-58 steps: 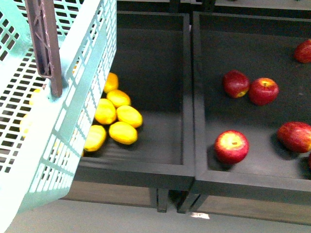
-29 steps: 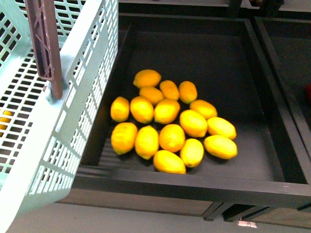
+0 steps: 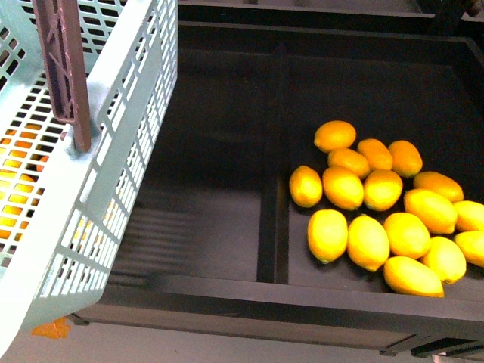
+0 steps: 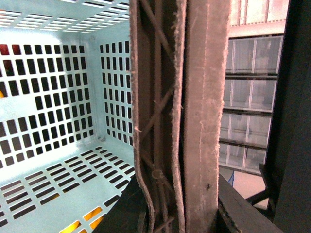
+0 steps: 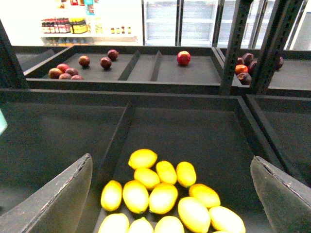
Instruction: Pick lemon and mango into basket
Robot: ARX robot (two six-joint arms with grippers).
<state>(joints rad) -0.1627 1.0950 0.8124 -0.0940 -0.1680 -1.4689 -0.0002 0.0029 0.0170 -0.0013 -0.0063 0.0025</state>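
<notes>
**A:** What has the left gripper [image 4: 182, 211] got?

**B:** It is clamped on the two brown handles [image 4: 204, 97] of the basket [image 3: 113, 151]. The handles run pressed together between its dark fingers [image 4: 243, 216]. The basket hangs below it, tilted, showing its slotted walls and floor.

**A:** And the right gripper [image 5: 171, 159]?

**B:** Its grey pads [image 5: 53, 204] are spread wide, with nothing between them.

**A:** Where are the lemons [image 5: 163, 198]?

**B:** They are heaped ahead of and below the right gripper, in line with the gap between its pads. They touch one another on the floor of the dark tray [image 5: 194, 126], and none touches a pad.

**A:** How do they lie to the basket?

**B:** They are well apart from it, across a divider [image 3: 272, 189] in the tray, on the side away from the left gripper.

**A:** The mango?

**B:** I cannot tell. Some orange patches [image 3: 17, 162] show through the basket's slots, beyond its wall, but they are too broken up to name.

**A:** Anything further out?

**B:** Past the lemons from the right gripper, a second tray [image 5: 146, 68] holds dark red fruits [image 5: 106, 62], with one brighter red one [image 5: 183, 57] apart from them.
</notes>
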